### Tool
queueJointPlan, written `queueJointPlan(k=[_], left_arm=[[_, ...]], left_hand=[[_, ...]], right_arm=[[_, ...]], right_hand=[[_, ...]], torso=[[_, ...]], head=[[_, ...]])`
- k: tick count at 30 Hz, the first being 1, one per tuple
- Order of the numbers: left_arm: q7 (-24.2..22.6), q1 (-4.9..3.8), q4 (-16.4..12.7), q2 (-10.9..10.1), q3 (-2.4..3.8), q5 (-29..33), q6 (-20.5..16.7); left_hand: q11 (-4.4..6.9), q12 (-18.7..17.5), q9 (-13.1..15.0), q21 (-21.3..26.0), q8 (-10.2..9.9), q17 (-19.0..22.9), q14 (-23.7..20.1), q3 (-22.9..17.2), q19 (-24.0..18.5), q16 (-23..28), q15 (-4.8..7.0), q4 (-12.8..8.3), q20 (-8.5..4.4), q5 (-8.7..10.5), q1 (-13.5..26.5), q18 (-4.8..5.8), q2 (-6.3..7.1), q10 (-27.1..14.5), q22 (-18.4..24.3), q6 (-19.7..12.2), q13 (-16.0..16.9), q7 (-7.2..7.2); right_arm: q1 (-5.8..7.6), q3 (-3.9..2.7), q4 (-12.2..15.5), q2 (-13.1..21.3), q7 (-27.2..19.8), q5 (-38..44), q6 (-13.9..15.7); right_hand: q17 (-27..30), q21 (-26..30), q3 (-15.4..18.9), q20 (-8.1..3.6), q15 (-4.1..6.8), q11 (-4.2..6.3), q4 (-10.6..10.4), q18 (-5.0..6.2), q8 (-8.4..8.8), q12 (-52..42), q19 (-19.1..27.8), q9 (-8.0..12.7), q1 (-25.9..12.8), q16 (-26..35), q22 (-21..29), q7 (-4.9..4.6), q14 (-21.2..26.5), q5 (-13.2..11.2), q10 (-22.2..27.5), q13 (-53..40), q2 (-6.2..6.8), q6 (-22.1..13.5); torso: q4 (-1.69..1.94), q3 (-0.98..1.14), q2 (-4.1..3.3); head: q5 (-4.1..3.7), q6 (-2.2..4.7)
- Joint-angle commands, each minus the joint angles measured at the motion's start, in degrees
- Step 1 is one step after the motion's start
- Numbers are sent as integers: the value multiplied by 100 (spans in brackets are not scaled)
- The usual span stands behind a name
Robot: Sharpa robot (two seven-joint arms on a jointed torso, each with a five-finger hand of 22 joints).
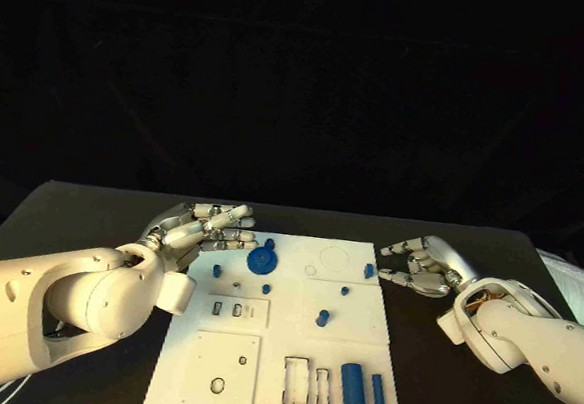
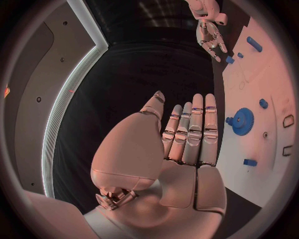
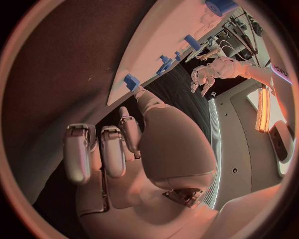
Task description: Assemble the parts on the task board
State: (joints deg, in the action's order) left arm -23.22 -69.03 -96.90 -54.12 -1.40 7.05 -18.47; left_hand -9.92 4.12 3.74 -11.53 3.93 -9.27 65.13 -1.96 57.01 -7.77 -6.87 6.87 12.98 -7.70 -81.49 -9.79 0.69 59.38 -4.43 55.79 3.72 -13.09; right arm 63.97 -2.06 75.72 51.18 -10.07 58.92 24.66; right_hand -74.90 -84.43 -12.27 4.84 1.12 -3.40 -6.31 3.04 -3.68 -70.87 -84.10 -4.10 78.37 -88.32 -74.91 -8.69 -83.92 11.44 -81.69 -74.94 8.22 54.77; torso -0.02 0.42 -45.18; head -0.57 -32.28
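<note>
Both hands are seen in the head view at the far corners of the white board (image 1: 278, 362), which lies in the lower middle of the frame on the black surface (image 1: 73, 214). At the board's upper left corner the left hand (image 1: 201, 232) is held with its fingers stretched out and slightly spread, and nothing is gripped in it; in the left wrist view its fingers (image 2: 194, 130) lie straight, side by side, just beside the board's edge. At the board's upper right corner the right hand (image 1: 422, 264) is held with its fingers loosely curled, and nothing is seen in it.

On the board, a blue gear (image 1: 261, 258) lies near the left hand's fingertips. A small blue piece (image 1: 369, 270) stands near the right hand at the board's right edge. Further small blue pegs (image 1: 322, 317) are scattered over the board's middle. Two long blue blocks (image 1: 353, 386) lie side by side in the lower right part of the board, beside two narrow rectangular slots (image 1: 295, 381).
</note>
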Motion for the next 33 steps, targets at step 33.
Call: queueJointPlan(k=[33], left_arm=[[-19, 12, 5, 4, 2, 6, 131]], left_hand=[[-13, -25, -1, 36, -20, -11, 6, -5, 4, 42, -16, -41, 28, 28, -61, -69, -26, -4, 12, -12, 6, -11]], right_arm=[[-92, -1, -207, -324, 214, 743, -131]], right_hand=[[-1284, -14, -9, -17, 20, 51, 167, -53, -78, -130, -84, -35, -2, -42, -338, 66, -556, -49, -53, -315, -151, 380]], torso=[[10, -28, 0]], head=[[71, -72]])
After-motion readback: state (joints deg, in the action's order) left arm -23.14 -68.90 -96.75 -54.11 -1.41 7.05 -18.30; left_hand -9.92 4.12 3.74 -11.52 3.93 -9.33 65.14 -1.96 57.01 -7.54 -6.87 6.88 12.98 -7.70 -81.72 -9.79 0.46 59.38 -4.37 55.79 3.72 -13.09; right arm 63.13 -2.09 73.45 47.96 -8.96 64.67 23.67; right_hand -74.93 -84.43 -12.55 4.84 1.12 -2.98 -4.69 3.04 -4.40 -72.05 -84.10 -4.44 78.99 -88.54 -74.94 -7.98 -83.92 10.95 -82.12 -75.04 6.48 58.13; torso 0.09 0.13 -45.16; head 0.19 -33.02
